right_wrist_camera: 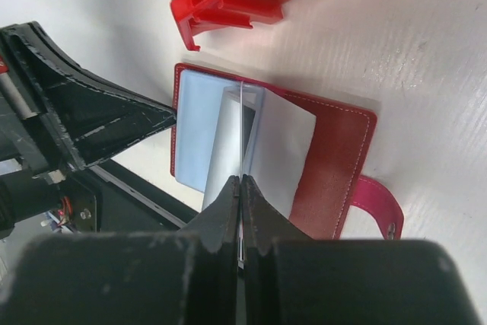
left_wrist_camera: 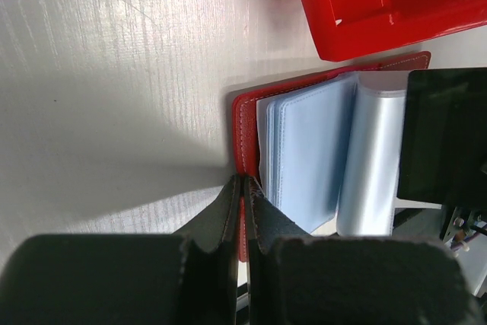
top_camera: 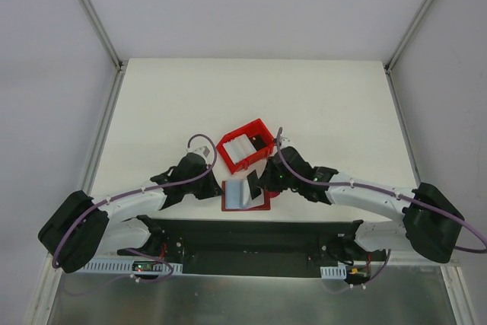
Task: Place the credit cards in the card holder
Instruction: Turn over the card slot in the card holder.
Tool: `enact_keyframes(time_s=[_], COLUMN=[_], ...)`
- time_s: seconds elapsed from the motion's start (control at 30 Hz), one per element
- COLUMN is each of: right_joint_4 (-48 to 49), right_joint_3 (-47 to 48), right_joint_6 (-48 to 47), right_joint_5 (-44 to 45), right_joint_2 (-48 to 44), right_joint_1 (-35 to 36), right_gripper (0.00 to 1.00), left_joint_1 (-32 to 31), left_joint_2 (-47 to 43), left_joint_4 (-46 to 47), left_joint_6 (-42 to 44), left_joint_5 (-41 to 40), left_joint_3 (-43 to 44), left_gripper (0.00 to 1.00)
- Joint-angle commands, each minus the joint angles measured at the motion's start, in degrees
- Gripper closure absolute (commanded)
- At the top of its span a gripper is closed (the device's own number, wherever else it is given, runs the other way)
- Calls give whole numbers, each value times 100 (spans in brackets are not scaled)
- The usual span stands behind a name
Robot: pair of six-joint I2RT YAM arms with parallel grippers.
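Okay, right jaws shut on dark card (left_wrist_camera: 445, 135); left jaws shut on card holder (right_wrist_camera: 335, 165) edge; I'd slide it edge-first into a pocket (left_wrist_camera: 312, 150).

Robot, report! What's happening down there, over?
Left gripper shut, tip at wallet edge. Right gripper shut on dark card over open wallet. Bin close by, not blocking.

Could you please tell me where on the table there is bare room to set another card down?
The far half of the table beyond the red bin is bare, as are the strips left and right of it. Crowded: the near centre, where left tool and right tool meet at the card holder.
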Motion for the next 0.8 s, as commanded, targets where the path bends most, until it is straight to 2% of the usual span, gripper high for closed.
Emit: enact_keyframes(time_s=[0.0, 0.3, 0.53, 0.67, 0.77], right_joint_4=[69, -889, -1091, -531, 355], right_joint_3=[223, 135, 318, 381, 83], right_joint_6=[-20, -213, -424, -372, -21], right_joint_5=[-46, 902, 1026, 483, 17], right_joint_2=[195, -393, -956, -878, -562], right_joint_1=[61, 26, -35, -27, 0], right_gripper=[100, 100, 100, 100, 100], left_joint_1=[42, 42, 33, 24, 24], left_joint_2=[9, -219, -316, -307, -246], left_joint_4=[105, 105, 96, 96, 88], left_joint_6=[-88, -18, -9, -123, -211], left_joint_5=[65, 100, 241, 145, 100], left_joint_3=[-26, -35, 62, 1, -43], left_gripper=[100, 100, 100, 100, 100])
